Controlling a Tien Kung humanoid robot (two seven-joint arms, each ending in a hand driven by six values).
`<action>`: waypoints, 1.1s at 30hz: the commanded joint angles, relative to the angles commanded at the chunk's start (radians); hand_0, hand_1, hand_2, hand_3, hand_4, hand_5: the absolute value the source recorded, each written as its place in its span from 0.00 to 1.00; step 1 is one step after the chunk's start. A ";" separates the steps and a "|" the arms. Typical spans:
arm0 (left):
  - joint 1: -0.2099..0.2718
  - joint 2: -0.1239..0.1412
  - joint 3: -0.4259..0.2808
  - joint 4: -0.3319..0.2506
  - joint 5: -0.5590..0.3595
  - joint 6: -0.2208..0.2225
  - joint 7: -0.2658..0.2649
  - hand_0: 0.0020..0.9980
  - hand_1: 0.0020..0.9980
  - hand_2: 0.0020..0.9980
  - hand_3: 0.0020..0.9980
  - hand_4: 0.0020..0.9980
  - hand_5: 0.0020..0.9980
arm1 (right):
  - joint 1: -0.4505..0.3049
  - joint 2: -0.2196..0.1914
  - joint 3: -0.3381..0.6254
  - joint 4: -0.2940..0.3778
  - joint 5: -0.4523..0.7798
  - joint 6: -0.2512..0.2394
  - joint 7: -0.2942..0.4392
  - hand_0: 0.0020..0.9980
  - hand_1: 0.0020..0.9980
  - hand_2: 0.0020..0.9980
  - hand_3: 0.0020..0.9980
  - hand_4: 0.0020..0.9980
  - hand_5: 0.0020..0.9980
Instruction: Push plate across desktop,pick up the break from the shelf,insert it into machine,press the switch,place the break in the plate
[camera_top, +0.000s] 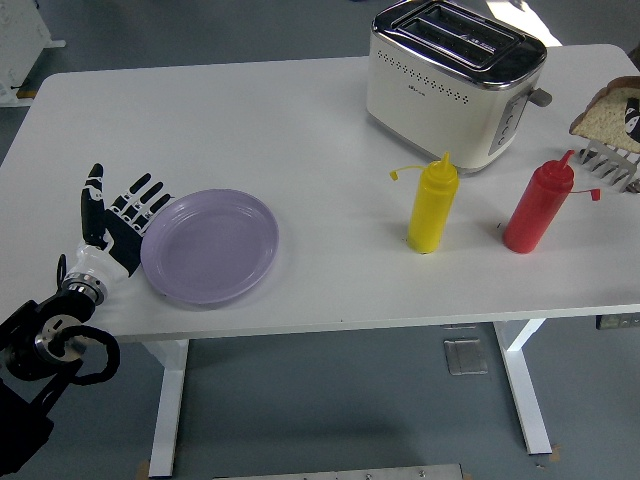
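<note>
Lower left of the frame, our left hand rests spread fingers against the purple plate's left rim; our right hand grips bread at right edge.

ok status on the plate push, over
Left hand open, flat against purple plate. Right hand's fingers on bread above rack. Yellow bottle ahead.
</note>
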 joint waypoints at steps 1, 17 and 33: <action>-0.002 -0.001 0.003 -0.001 -0.003 0.000 0.001 0.87 0.81 0.76 0.73 0.83 1.00 | -0.001 -0.001 0.000 0.004 0.006 -0.002 -0.001 0.53 0.55 0.47 0.39 0.20 0.00; -0.031 -0.016 0.050 -0.043 -0.038 0.002 0.012 0.87 0.81 0.76 0.73 0.83 1.00 | -0.010 -0.022 0.016 0.131 0.068 0.009 -0.042 0.52 0.54 0.46 0.37 0.23 0.00; -0.074 -0.025 0.102 -0.066 -0.056 0.005 0.014 0.87 0.81 0.76 0.73 0.83 1.00 | -0.001 -0.053 0.013 0.260 0.150 0.034 -0.084 0.51 0.54 0.46 0.37 0.19 0.00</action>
